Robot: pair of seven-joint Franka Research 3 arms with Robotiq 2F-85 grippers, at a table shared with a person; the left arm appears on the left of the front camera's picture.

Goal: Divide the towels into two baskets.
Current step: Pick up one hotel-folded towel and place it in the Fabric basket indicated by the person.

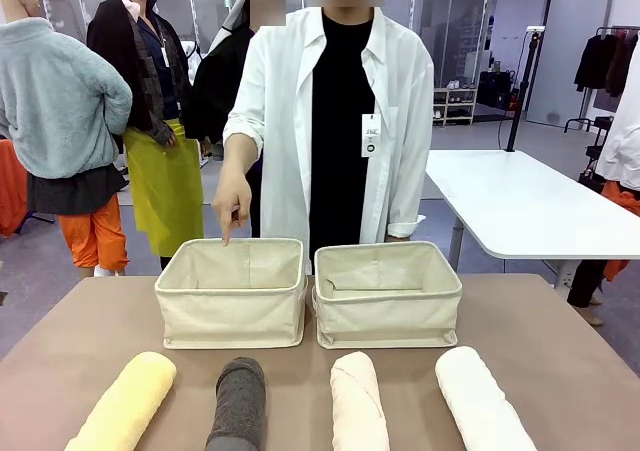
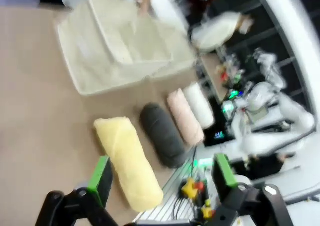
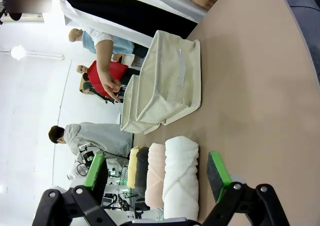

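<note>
Front view: four towels in row; two baskets behind; left end effector, right end effector wide, empty.

Nubby terry towels, matt canvas baskets

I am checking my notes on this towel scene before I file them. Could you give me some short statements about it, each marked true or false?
1. The left basket and the right basket stand side by side on the table. True.
2. The pale yellow towel lies in a basket. False: it lies on the table, outside both baskets.
3. The dark grey towel lies between the pale yellow towel and the pale pink towel. True.
4. The person's hand points at the right basket. False: it points down at the left basket.
5. The right gripper has its jaws shut on the white towel. False: its jaws stand open, holding nothing.
</note>
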